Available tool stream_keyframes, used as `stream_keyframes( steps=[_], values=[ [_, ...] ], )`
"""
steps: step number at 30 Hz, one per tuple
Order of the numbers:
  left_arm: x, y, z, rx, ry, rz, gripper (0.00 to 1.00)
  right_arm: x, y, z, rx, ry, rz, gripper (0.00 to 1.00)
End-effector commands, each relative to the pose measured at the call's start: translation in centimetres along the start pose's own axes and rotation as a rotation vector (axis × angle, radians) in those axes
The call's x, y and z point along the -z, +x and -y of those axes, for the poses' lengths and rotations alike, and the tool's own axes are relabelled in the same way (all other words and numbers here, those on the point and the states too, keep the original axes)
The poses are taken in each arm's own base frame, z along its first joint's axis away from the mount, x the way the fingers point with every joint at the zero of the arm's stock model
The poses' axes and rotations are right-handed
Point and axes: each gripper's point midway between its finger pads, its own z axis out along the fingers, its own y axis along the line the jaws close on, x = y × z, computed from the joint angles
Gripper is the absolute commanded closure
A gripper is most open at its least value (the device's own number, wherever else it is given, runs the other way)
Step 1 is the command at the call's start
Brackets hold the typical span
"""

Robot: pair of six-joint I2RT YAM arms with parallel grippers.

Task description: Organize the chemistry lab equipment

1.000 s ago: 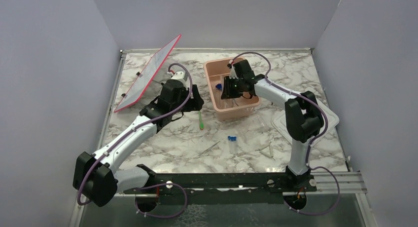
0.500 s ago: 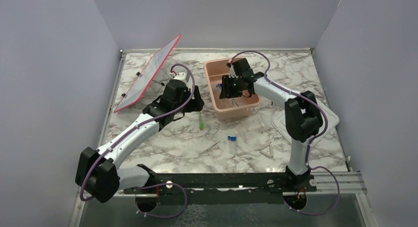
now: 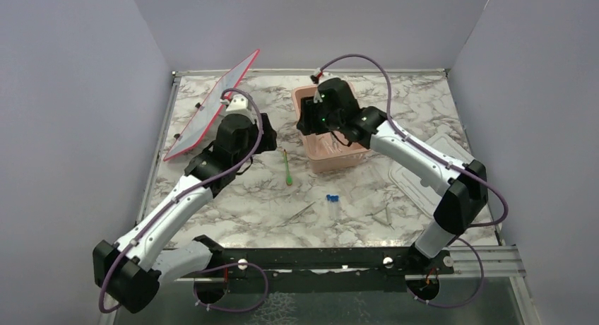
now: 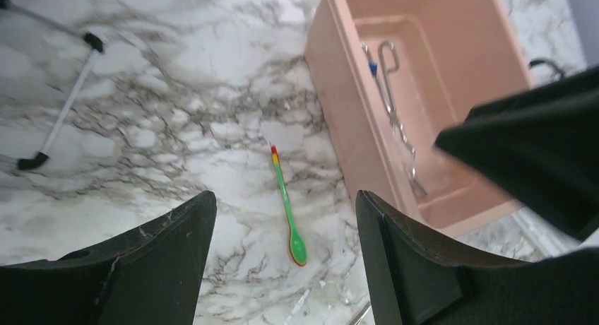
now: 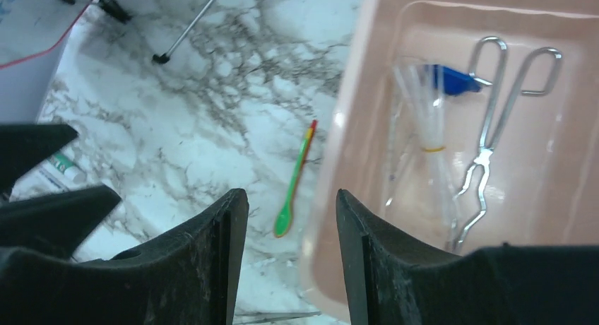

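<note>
The pink tub [image 3: 339, 161] stands toward the back of the desk [image 3: 240, 205] as the collecting box. The metal tweezers [image 5: 487, 148] and a clear tube [image 5: 427, 113] with a blue cap already lie flat on its floor, which reads to me as sorted work. The right gripper [image 5: 291, 198] hangs above the tub's left rim, jaws apart with nothing between them, so I judge it free rather than carrying. The left gripper [image 4: 282, 219] hovers over the marble just left of the tub, also spread wide and empty. The green-yellow stick [image 3: 287, 171] lies flat on the desk right under its gap, near the tub's wall but apart from it, which makes it the likely next pick. Nearer the arm bases, a blue-capped tube [image 3: 332, 203] and thin pipettes [image 3: 301, 212] lie loose, not yet gathered. The white lid [image 3: 413, 191] rests off to the right, leaving the tub open for loading.
</note>
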Motion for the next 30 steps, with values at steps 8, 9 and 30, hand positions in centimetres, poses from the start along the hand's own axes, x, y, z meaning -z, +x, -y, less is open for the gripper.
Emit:
stream_keyframes(
  steps=[8,9,30],
  values=[
    [9.4,-10.5,-3.5,0.104,-0.133,0.445,0.25,-4.1,9.1,-6.7,0.172,0.131,-0.175,0.49],
    [9.8,-10.7,-3.7,0.113,-0.131,0.461,0.25,-4.7,9.8,-6.6,0.177,0.151,-0.190,0.49],
    [10.1,-9.9,-4.4,0.093,-0.137,0.470,0.25,-12.5,17.9,-2.9,0.209,0.357,-0.411,0.61]
  ],
)
